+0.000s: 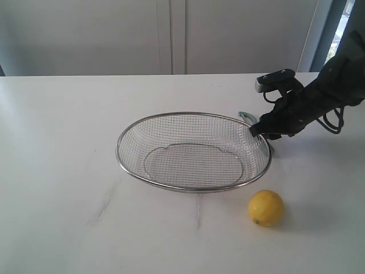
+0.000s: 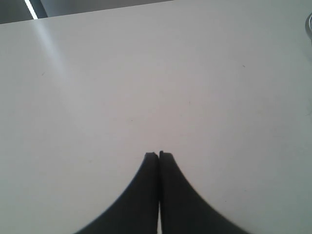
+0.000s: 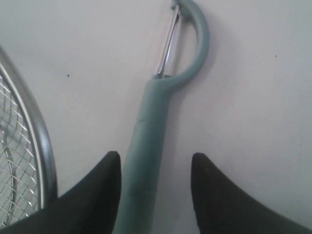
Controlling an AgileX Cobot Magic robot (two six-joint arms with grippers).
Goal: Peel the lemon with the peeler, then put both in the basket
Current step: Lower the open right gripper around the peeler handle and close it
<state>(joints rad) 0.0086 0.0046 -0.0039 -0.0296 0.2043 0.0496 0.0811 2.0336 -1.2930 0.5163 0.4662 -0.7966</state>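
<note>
R gripper (image 3: 154, 165) is part open astride the peeler (image 3: 155, 105) handle (contact can't be told); it's laid on the table (image 1: 68, 114) just beside the basket (image 1: 194, 188). The lemon (image 1: 266, 208) is seen outside, near the basket's front rim. L gripper (image 2: 159, 155) is pressed closed.

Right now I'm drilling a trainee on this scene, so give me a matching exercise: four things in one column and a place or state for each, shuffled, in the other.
Column 1
1 lemon
2 peeler
3 basket
4 left gripper

Column 2
A shut, over bare table
B empty
C between the fingers of the open right gripper
D on the table, outside the basket's rim

Pairs: 1-D, 2-C, 3-B, 4-A
</note>
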